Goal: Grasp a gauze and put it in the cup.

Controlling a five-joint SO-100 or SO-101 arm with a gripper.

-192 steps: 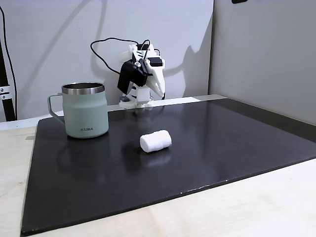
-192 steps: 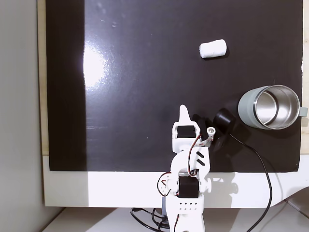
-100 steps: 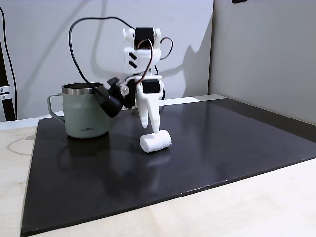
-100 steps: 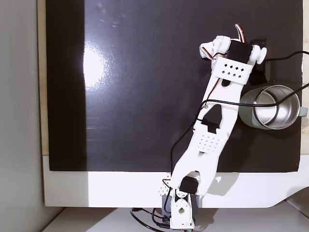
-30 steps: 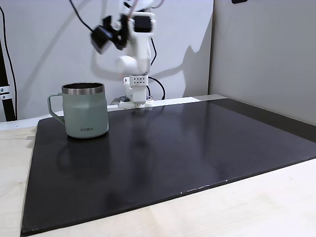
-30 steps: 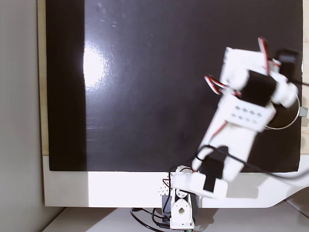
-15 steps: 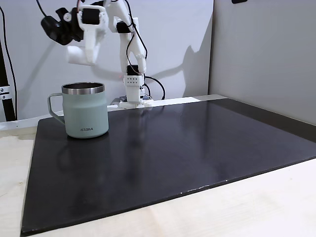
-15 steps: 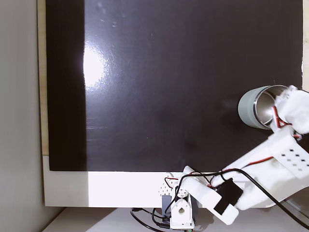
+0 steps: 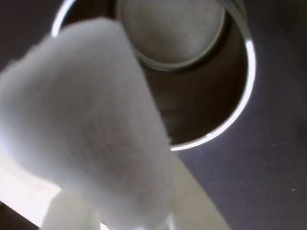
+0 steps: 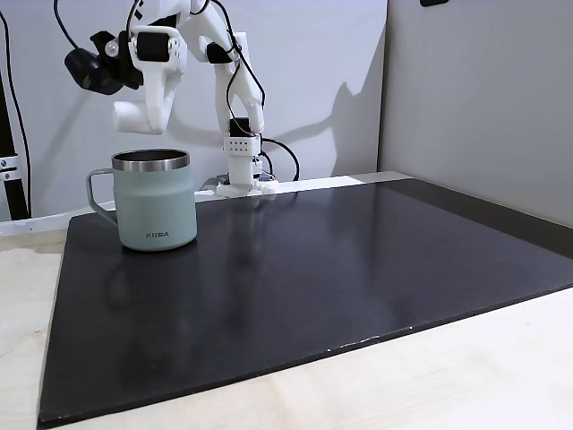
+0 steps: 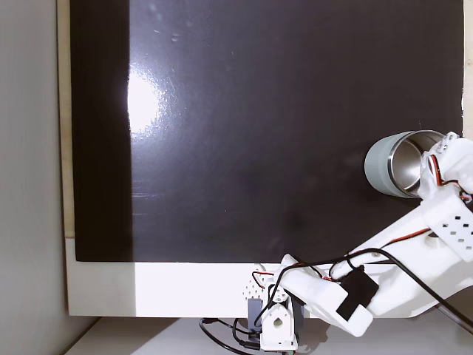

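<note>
The pale sage-green cup with a steel rim stands at the left rear of the black mat. My gripper hangs a short way above its mouth, shut on the white gauze roll. In the wrist view the blurred gauze is at the left, with the cup's steel rim and its open inside above and to the right of it. From above, the cup sits at the mat's right edge, and my wrist covers part of its mouth.
The arm's base stands behind the mat on a white board. A black cable loops from the wrist. The black mat lies on a light wooden table, with walls behind and to the right.
Over the last second the arm swung the gauze leftward to above the cup. In the last half second it came a little lower toward the mouth.
</note>
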